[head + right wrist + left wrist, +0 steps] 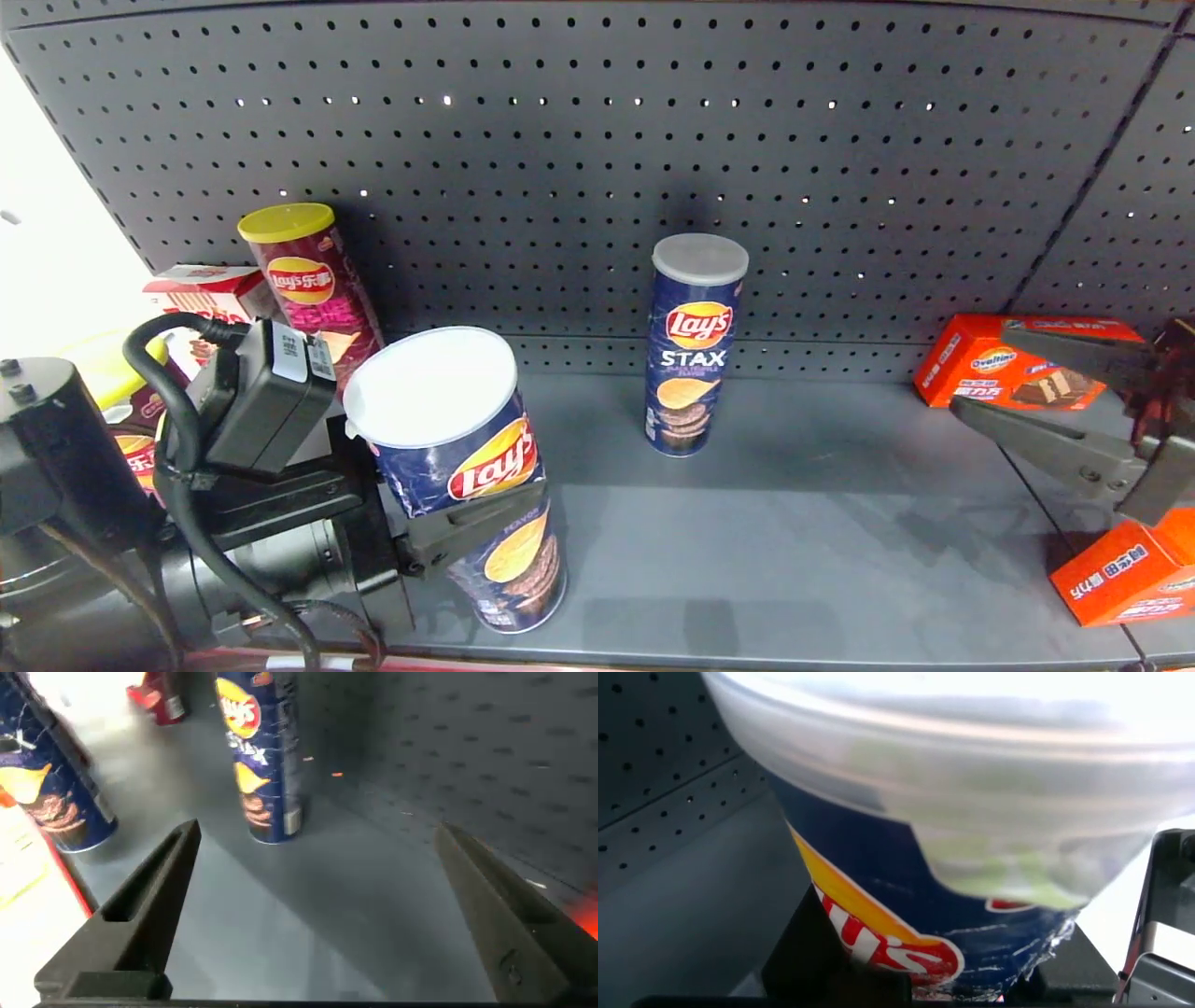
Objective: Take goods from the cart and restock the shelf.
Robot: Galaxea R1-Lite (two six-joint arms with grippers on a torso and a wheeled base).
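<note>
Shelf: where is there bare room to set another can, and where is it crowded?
Widest bare patch: shelf deck between the standing blue can and the orange boxes, with the open right hand at its right edge. A narrower gap separates that can from the held can in the left hand. Left end is crowded: maroon can, red box.

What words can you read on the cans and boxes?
"Lay's", "STAX": upright blue can.
"Lay's": tilted blue can at the front.
"Lay's" plus Chinese characters: maroon can.
"Ovaltine": back orange box.
Too small to read: the cans' small print, the front orange box, the red-and-white box.
</note>
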